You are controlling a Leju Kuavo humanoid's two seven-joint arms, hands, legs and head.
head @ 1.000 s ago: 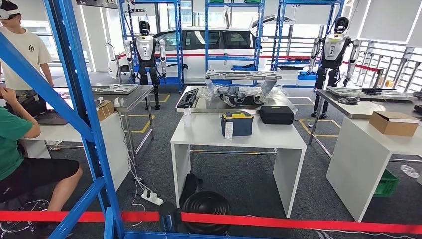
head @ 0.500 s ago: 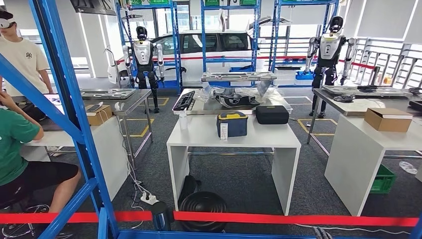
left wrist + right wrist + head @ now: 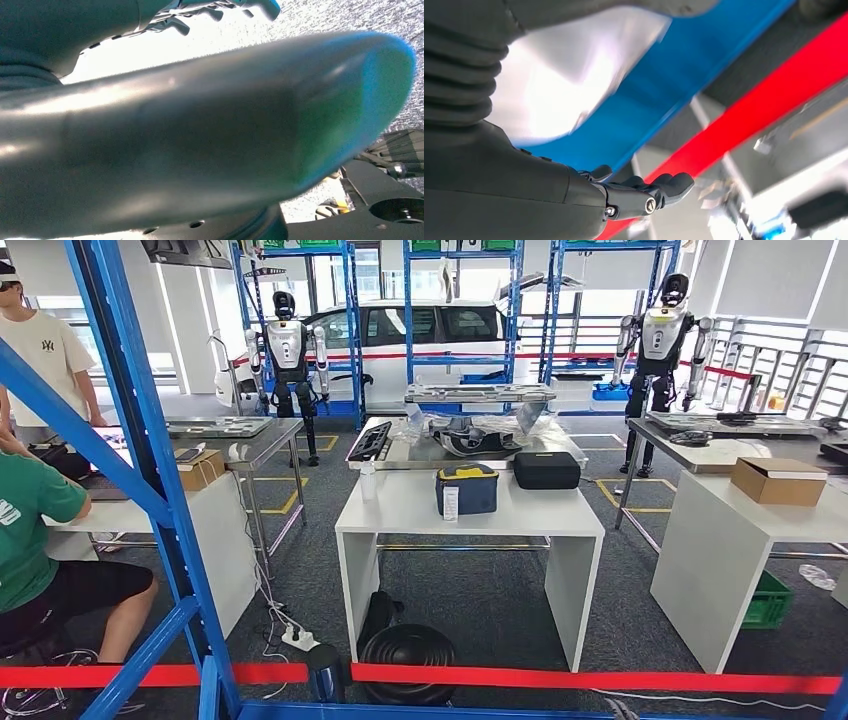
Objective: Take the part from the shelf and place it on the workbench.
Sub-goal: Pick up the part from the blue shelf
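Head view: I'm looking through the blue shelf (image 3: pixel 130 410) at a white workbench (image 3: pixel 470 515) past the red tape (image 3: pixel 590 680); I'm not making out which item is the part

Left wrist view: my left hand (image 3: pixel 210 10) is sitting behind a big grey thumb, fingers blurred, can't tell its state

Right wrist view: my right hand (image 3: pixel 644 192) is lying fingers together, holding nothing, near a blue beam (image 3: pixel 684 75)

Risk: clipping that beam while reaching blind

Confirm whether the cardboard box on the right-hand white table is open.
No. The cardboard box on the right white table has its flaps closed flat.
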